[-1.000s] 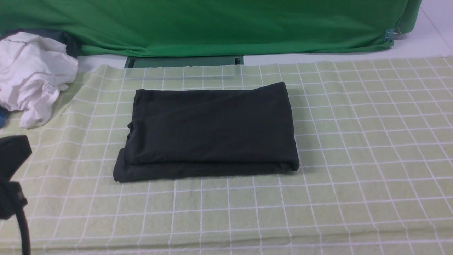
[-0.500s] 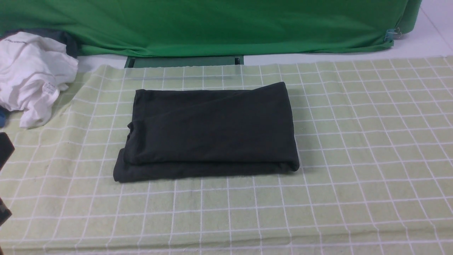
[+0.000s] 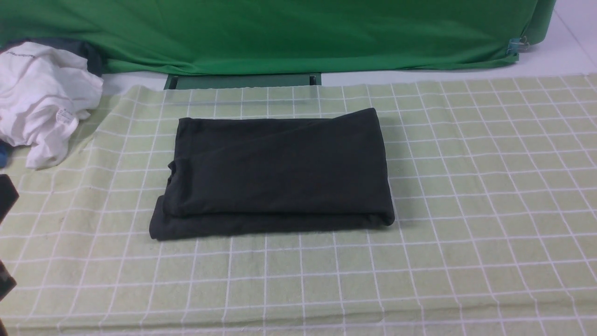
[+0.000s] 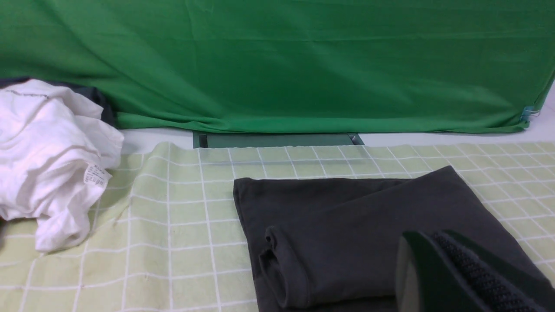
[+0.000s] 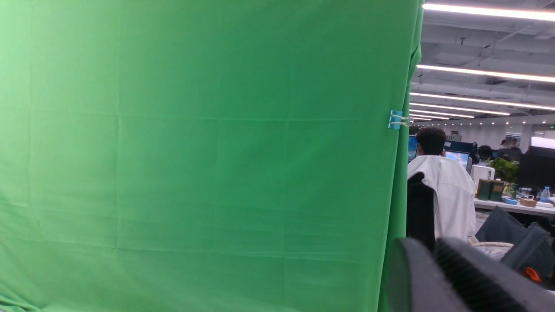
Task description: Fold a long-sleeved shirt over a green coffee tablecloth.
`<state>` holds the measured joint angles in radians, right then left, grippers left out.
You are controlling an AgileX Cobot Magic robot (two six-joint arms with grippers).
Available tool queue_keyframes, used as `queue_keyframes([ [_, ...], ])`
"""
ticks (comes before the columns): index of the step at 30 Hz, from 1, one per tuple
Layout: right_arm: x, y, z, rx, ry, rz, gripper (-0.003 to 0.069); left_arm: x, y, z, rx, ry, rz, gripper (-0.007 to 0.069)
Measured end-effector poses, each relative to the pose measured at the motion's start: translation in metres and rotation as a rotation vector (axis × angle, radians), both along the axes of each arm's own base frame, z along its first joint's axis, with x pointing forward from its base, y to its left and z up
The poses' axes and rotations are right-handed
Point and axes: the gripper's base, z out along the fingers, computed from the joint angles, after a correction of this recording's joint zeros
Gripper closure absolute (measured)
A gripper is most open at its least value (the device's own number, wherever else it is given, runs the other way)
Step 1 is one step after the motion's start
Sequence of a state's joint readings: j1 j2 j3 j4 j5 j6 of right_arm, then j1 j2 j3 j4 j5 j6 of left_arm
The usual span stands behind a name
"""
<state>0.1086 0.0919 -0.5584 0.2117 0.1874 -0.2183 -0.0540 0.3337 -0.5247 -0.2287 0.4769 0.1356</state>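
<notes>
The long-sleeved shirt [image 3: 280,172] lies folded into a black rectangle in the middle of the green coffee tablecloth [image 3: 489,186], a pale green cloth with white grid lines. Nothing touches it. In the left wrist view my left gripper [image 4: 433,236] is shut and empty, hovering off the near left side of the shirt [image 4: 355,216]. Only a dark sliver of the left arm [image 3: 5,198] shows at the front view's left edge. My right gripper [image 5: 429,245] faces the green backdrop, high off the table, with nothing between its fingers, which stand close together.
A crumpled white garment [image 3: 42,98] with a small tag sits at the far left corner. A deep-green backdrop [image 3: 280,32] hangs along the far side, held by a blue clip [image 3: 513,45]. Past the backdrop's edge is a seated person [image 5: 442,195].
The left arm has drawn back towards the left edge of the front view; only a sliver still shows. The folded shirt has not moved.
</notes>
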Motion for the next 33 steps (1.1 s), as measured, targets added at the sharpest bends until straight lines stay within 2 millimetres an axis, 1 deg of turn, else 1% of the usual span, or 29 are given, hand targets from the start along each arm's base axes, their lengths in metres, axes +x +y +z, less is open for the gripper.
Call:
queue_keyframes([
  [4,0.0,0.0,0.0,0.001,0.0,0.001,0.0557,-0.001,0.003,0.0,0.066,-0.062,0.023,0.0612],
  [6,0.0,0.0,0.0,0.003,0.001,0.001,0.055,-0.004,0.006,-0.007,0.088,-0.102,0.056,0.0612],
  [8,0.0,0.0,0.0,0.004,0.001,0.002,0.0543,-0.012,0.01,-0.019,0.104,-0.174,0.12,0.0612],
  [9,0.0,0.0,0.0,0.004,0.001,0.002,0.0543,-0.013,0.011,-0.021,0.106,-0.179,0.126,0.0612],
  [11,0.0,0.0,0.0,0.004,0.001,0.002,0.0539,-0.016,0.013,-0.035,0.112,-0.205,0.161,0.0612],
  [12,0.0,0.0,0.0,0.004,0.001,0.002,0.0537,-0.018,0.014,-0.048,0.115,-0.224,0.181,0.0612],
  [13,0.0,0.0,0.0,0.004,0.001,0.002,0.0535,-0.019,0.014,-0.056,0.115,-0.229,0.188,0.0612],
  [17,0.0,0.0,0.0,0.004,0.001,0.002,0.0524,-0.018,0.014,-0.095,0.125,-0.172,0.189,0.0612],
  [21,0.0,0.0,0.0,0.004,0.001,0.002,0.051,-0.014,0.015,-0.122,0.128,-0.1,0.185,0.0612],
  [23,0.0,0.0,0.0,0.004,0.001,0.002,0.0507,-0.013,0.015,-0.13,0.129,-0.074,0.183,0.0612],
  [24,0.0,0.0,0.0,0.004,0.001,0.002,0.0503,-0.013,0.015,-0.133,0.13,-0.064,0.182,0.0612],
  [33,0.0,0.0,0.0,0.004,0.002,0.002,0.0479,-0.013,0.015,-0.133,0.134,-0.054,0.18,0.0612],
])
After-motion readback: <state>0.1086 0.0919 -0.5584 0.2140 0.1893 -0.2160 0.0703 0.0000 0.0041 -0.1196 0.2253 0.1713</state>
